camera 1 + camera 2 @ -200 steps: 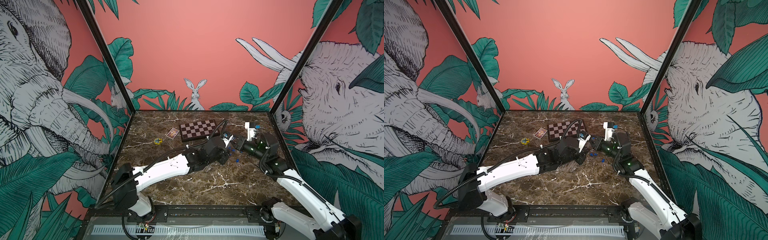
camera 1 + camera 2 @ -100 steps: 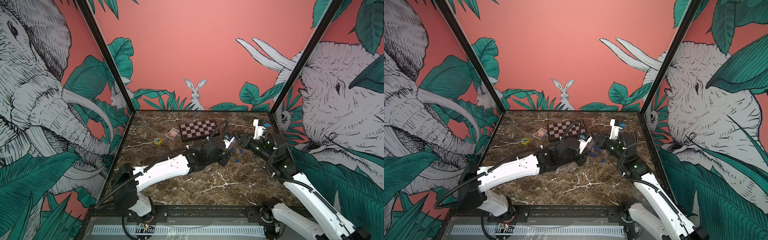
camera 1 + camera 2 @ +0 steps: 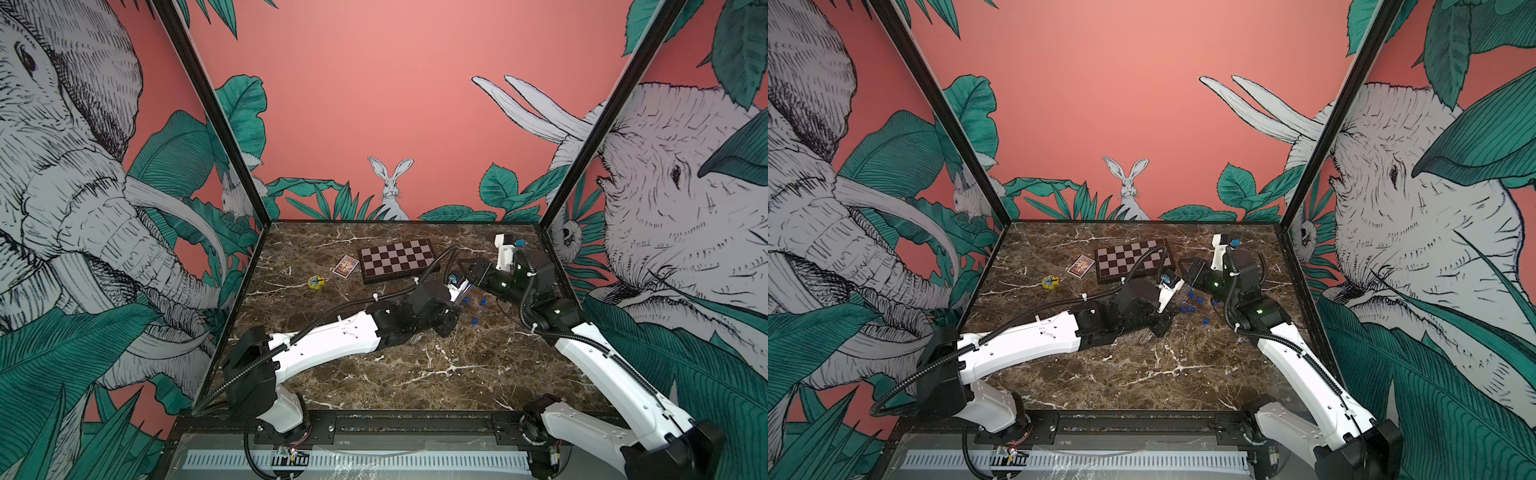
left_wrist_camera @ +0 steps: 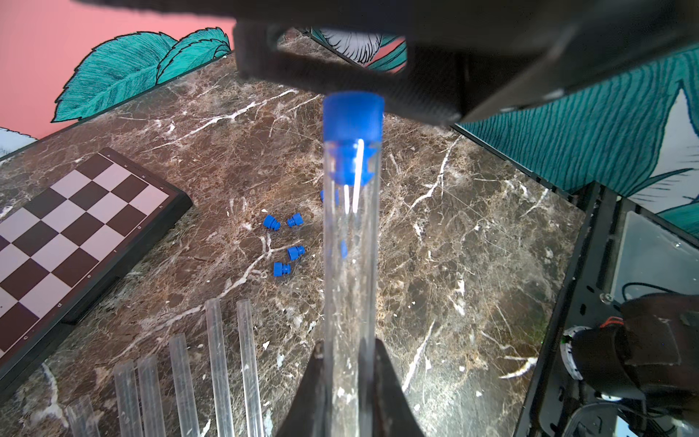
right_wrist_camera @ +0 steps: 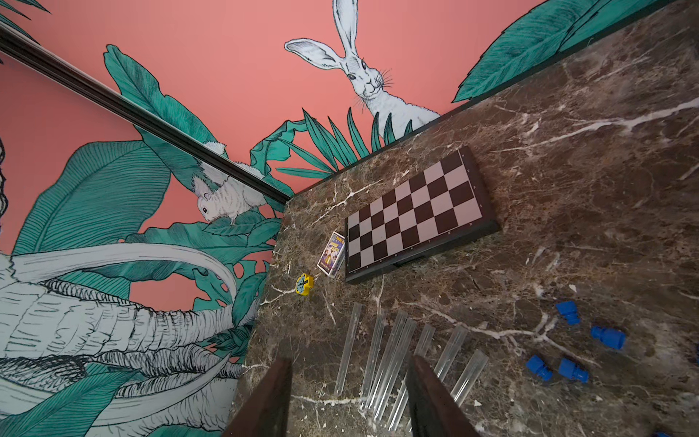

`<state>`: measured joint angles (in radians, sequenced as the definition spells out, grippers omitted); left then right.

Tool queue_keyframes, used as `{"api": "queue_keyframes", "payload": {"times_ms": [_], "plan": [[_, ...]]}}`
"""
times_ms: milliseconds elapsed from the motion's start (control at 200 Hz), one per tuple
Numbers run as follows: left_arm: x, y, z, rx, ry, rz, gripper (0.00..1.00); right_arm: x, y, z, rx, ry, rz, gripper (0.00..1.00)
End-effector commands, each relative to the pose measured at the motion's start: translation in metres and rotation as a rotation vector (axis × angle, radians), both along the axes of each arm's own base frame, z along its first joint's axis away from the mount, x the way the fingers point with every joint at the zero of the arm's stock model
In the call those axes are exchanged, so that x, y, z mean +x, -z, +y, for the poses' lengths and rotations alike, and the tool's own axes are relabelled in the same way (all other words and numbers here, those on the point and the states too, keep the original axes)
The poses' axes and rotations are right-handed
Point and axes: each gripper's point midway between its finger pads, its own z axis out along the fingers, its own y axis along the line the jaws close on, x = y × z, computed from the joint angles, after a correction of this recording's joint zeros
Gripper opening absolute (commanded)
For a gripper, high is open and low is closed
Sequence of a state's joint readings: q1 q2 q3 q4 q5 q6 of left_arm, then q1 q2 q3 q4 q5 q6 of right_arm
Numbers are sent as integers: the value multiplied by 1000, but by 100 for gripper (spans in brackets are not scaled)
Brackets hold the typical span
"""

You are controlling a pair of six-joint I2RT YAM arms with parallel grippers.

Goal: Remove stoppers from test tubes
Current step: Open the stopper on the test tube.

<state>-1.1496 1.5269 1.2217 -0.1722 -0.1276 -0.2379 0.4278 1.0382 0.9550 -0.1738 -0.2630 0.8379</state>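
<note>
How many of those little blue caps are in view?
7. One cap plugs the tube in the left tool; four caps lie loose on the table; two more show behind that tube. Others may be hidden.

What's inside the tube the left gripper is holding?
A blue stopper plugs the mouth of the tube; below that it looks empty. The left gripper covers its lower end.

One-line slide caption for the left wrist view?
Left gripper shut on a clear test tube capped by a blue stopper; loose stoppers and uncapped tubes lie on the table.
</note>
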Motion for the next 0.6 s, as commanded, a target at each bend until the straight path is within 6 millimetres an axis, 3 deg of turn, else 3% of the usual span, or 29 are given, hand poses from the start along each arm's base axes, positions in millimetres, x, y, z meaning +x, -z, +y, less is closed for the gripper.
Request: {"api": "queue_keyframes", "payload": {"times_ms": [0, 595], "plan": [[-1, -12, 0, -29, 5, -28, 0, -1, -18, 6, 48, -27, -18, 47], [0, -20, -1, -41, 0, -43, 0, 2, -3, 12, 59, -50, 18, 33]]}}
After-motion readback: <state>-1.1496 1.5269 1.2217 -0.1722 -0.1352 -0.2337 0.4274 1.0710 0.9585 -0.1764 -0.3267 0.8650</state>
